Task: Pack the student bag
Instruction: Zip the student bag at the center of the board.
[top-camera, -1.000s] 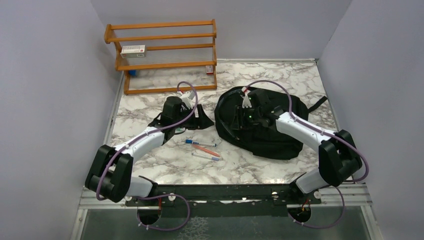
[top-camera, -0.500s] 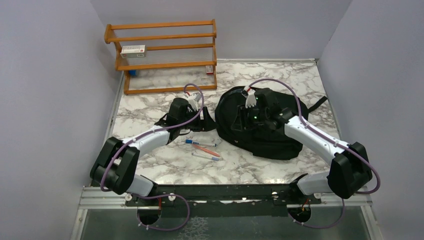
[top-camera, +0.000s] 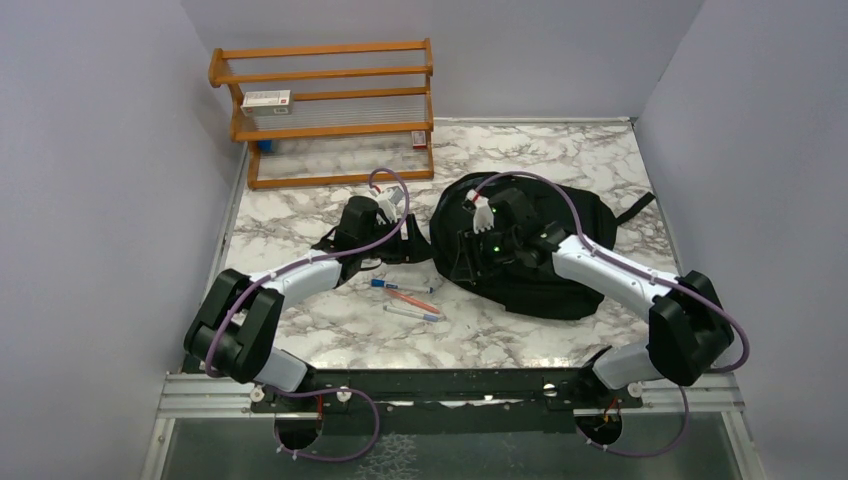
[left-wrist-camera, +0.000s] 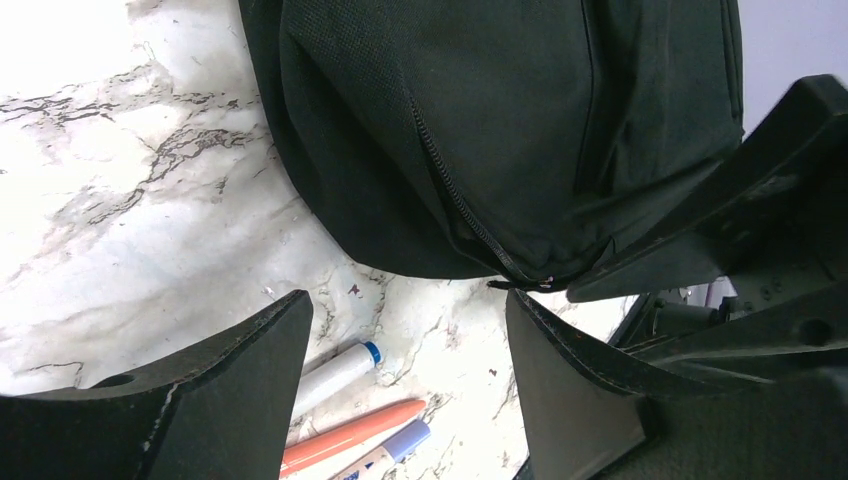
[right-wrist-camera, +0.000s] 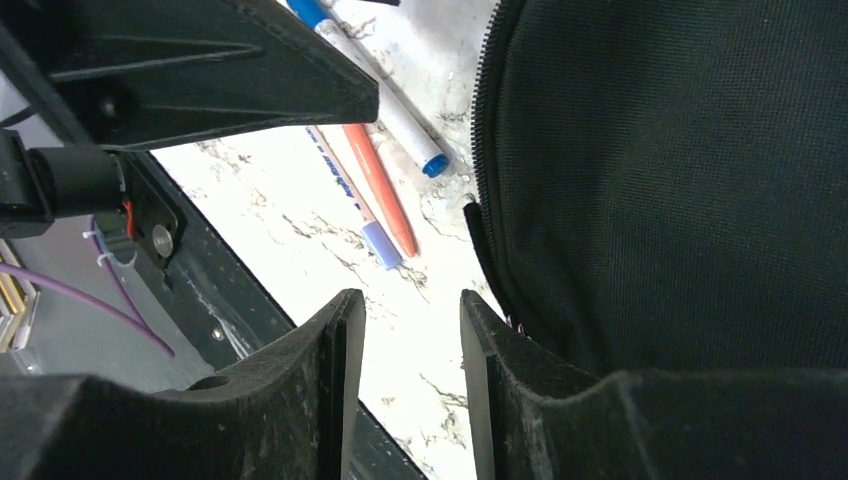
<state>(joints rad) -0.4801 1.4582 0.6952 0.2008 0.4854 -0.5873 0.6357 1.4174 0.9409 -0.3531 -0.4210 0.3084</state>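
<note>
**Student bag.** The black student bag (top-camera: 540, 270) lies flat on the marble table (top-camera: 560, 150), at 3 o'clock from the table's centre. One strap end trails out at its 2 o'clock side. Its zipper (left-wrist-camera: 460, 205) runs along the edge that faces the left arm.

**Left gripper.** The left gripper (left-wrist-camera: 405, 300) has its jaws spread wide, with nothing between them. In the overhead view the bag is at 3 o'clock from it, just beside it. In the wrist view the bag fills the 12 o'clock field ahead of the fingertips. The lower zipper end sits just off the right finger.

**Right gripper.** The right gripper (right-wrist-camera: 405, 300) hangs over the bag's 9 o'clock edge. Its jaws stand apart by a narrow gap, and marble and a strip of the black table edge show through that gap. The bag fabric lies at 1 to 4 o'clock from the fingers. I cannot tell whether they touch it.

**Other items.** 3 pens (top-camera: 408, 298) lie together at 8 o'clock from the bag, near it. A wooden rack (top-camera: 330, 110) stands at the table's 11 o'clock corner and holds a small box (top-camera: 266, 99).
</note>
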